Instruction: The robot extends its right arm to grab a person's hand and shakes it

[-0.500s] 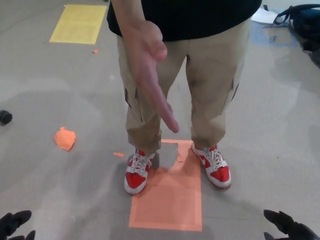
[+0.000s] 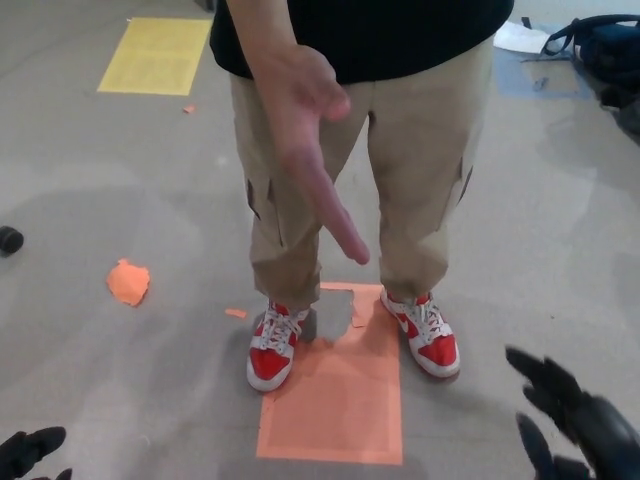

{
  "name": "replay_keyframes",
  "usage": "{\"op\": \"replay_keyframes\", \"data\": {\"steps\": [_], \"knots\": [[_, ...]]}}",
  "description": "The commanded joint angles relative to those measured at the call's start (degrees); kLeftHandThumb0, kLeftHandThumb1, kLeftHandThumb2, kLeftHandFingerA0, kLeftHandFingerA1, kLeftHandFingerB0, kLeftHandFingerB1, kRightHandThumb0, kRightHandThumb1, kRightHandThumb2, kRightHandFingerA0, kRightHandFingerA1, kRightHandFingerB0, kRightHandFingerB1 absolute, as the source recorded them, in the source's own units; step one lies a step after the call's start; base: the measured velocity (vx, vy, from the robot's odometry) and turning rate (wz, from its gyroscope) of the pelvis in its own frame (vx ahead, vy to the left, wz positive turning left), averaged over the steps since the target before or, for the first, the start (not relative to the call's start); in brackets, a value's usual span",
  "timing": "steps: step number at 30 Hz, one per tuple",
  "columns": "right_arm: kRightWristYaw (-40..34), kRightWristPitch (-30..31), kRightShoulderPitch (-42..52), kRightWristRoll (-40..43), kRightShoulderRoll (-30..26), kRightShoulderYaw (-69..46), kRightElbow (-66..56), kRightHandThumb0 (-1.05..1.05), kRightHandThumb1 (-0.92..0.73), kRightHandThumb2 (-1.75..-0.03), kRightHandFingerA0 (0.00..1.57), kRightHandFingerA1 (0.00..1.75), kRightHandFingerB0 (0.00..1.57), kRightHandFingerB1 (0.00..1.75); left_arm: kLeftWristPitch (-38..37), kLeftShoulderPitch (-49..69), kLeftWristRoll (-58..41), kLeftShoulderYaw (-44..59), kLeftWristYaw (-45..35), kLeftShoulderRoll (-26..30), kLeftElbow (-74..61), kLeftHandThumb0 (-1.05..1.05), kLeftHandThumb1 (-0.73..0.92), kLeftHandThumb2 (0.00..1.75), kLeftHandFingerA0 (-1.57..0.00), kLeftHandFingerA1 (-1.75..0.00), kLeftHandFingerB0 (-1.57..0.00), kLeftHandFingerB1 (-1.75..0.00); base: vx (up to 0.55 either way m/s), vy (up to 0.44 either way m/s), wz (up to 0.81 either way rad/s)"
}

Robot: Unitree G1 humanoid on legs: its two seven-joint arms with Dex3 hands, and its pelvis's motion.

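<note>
Floor point(image 2: 120, 180): grey, worn.
Orange sheet point(image 2: 340, 405): flat, under the red-and-white shoes point(image 2: 272, 352).
Yellow sheet point(image 2: 155, 55): far left.
Orange scrap point(image 2: 128, 281): crumpled, left.
Dark bag point(image 2: 600, 45): top right corner.

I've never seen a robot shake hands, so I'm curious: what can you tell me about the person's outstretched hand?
The person's hand is held out toward the camera, open and flat, fingers together and pointing down and forward, thumb raised to the side. It is bare, and nothing touches it. It hangs in front of the person's tan trousers, high in the picture and left of its middle. The robot's right hand, black with fingers spread, is low at the right, well apart from it.
</note>
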Motion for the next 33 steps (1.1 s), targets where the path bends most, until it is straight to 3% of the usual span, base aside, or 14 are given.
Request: {"op": "replay_keyframes", "data": {"steps": [1,4,5,7,8,13,14,15,16,17,20,21,22,33], "knots": [[6.04,15.63,1.27,3.72,-2.79,-0.57,-32.73,-0.9,-0.77,-1.1,0.0,0.16,0.0,0.17,0.6,0.77,0.23,-0.47,0.42,1.03,-1.52,-0.69,0.72,1.04,-0.08,-0.44,-0.03,-0.4,0.0,0.0,0.0],[7.93,19.92,-2.05,2.73,-3.73,0.58,-38.23,-0.9,-0.77,-1.11,0.0,0.2,0.0,0.2,-0.2,-0.01,0.95,-0.85,0.71,1.41,-0.07,-0.71,0.73,1.05,-0.05,-0.42,-0.04,-0.38,0.0,0.0,0.0],[8.3,21.13,-2.92,2.28,-3.92,0.86,-39.16,-0.91,-0.77,-1.11,0.0,0.2,0.0,0.2,-0.27,-0.19,0.88,-0.87,0.47,1.5,0.05,-0.7,0.92,0.69,-0.11,-0.27,-0.1,-0.26,0.0,0.0,0.0],[8.85,24.28,-5.08,1.21,-3.9,1.66,-40.63,-0.92,-0.76,-1.12,0.0,0.18,0.0,0.19,-0.69,-0.21,0.74,-0.86,0.23,1.57,-0.25,-0.67,0.92,0.7,-0.11,-0.28,-0.1,-0.26,0.0,0.0,0.0],[8.95,25.52,-7.32,0.23,-3.38,2.58,-40.73,-0.92,-0.76,-1.11,0.0,0.18,0.0,0.2,-1.27,-0.31,0.42,-0.7,0.0,1.51,0.07,-0.68,0.73,1.04,-0.04,-0.38,-0.04,-0.35,0.0,0.0,0.0],[10.23,30.4,-14.8,-3.05,-3.06,5.72,-40.81,-0.91,-0.76,-1.12,0.0,0.19,0.0,0.22,-1.17,-0.23,-0.42,-0.14,-0.21,1.25,-0.7,-0.7,0.71,1.02,-0.05,-0.41,-0.04,-0.37,0.0,0.0,0.0],[10.93,31.54,-17.39,-3.73,-3.18,6.74,-39.86,-0.94,-0.77,-1.13,0.0,0.2,0.0,0.21,-0.91,-0.2,-0.73,0.22,0.16,0.99,-0.87,-0.33,0.61,1.13,0.0,-0.48,0.0,-0.47,0.0,0.0,0.0],[11.36,32.61,-19.25,-4.06,-3.1,7.44,-39.09,-0.94,-0.77,-1.13,0.0,0.2,0.0,0.21,-1.69,-0.18,-1.19,0.5,-0.08,0.83,-0.57,-0.33,0.61,1.13,0.0,-0.48,0.0,-0.47,0.0,0.0,0.0],[11.84,34.06,-21.08,-4.13,-3.02,8.09,-38.49,-0.94,-0.77,-1.13,0.0,0.19,0.0,0.21,-2.28,-0.24,-1.44,0.51,-0.65,0.91,-0.18,-0.7,0.71,1.0,-0.09,-0.43,-0.03,-0.39,0.0,0.0,0.0],[12.17,35.66,-22.71,-4.13,-2.82,8.68,-37.99,-0.94,-0.77,-1.13,0.0,0.19,0.0,0.2,-1.86,-0.2,-1.5,0.53,-0.75,0.91,-0.38,-0.33,0.6,1.12,0.0,-0.48,0.0,-0.47,0.0,0.0,0.0],[12.46,37.16,-26.39,-4.49,-2.33,10.2,-35.33,-0.94,-0.77,-1.14,0.0,0.2,0.0,0.19,-2.27,-0.56,-1.75,0.9,-0.57,0.88,0.36,-0.34,0.59,1.12,0.0,-0.48,0.0,-0.47,0.0,0.0,0.0],[12.41,37.38,-27.1,-4.32,-2.06,10.44,-34.63,-0.94,-0.76,-1.13,0.0,0.2,0.0,0.19,-2.08,-0.57,-1.43,0.73,-0.35,0.96,0.3,-0.66,0.91,0.67,-0.14,-0.29,-0.13,-0.28,0.0,0.0,0.0],[12.67,38.17,-29.0,-4.23,-1.54,11.13,-32.85,-0.95,-0.76,-1.12,0.0,0.18,0.0,0.17,-2.11,-0.39,-1.39,0.68,-0.42,1.01,-0.15,-0.34,0.59,1.12,0.0,-0.47,0.0,-0.47,0.0,0.0,0.0],[10.51,40.32,-37.69,-6.82,1.36,16.57,-18.79,-0.92,-0.72,-1.1,0.0,0.18,0.0,0.18,-3.51,-0.03,1.15,-0.7,1.14,1.72,-0.84,-0.33,0.63,1.14,0.0,-0.47,0.0,-0.47,0.0,0.0,0.0]]}}
